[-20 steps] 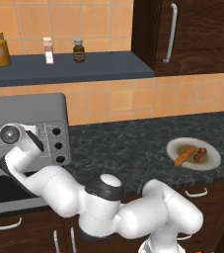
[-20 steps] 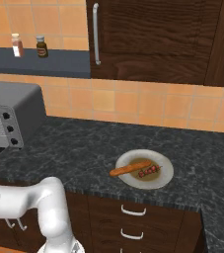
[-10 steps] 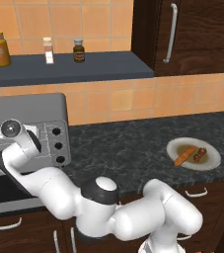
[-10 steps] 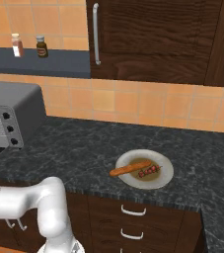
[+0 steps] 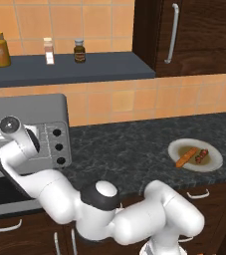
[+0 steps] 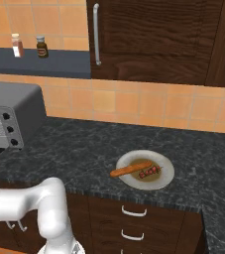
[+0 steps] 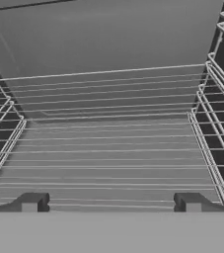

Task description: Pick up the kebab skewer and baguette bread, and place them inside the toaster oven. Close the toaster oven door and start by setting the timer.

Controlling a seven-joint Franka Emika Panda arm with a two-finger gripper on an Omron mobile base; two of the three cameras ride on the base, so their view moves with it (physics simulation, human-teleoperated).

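Dark speckled bench is seen carrying a white plate, on which the baguette bread and kebab skewer lie. Inside the toaster oven, above its wire rack, the tool is spread wide, empty.

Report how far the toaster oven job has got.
Done: the toaster oven stands open; the hand view looks onto its bare wire rack. In hand: nothing; the gripper is open at the oven mouth. Left: the kebab skewer and baguette bread lie on the plate on the counter, to be loaded; then shut the door and set the timer on the knobs.
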